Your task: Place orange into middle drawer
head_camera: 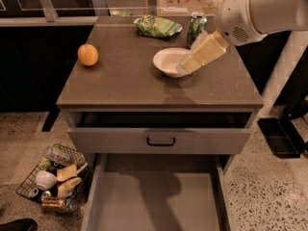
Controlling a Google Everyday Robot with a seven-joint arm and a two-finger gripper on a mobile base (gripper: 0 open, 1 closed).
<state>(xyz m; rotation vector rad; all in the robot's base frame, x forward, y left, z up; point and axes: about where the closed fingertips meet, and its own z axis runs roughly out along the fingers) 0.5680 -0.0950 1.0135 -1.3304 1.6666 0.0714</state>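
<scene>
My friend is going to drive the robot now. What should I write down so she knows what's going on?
Pincer: hangs over the white bowl on the countertop, not at the orange.
Orange: sits on the countertop, far left in the camera view.
Middle drawer: pulled open, visible floor bare.
Done: drawer is open.
Left: reach the orange, grasp it, carry it down into the middle drawer.
</scene>
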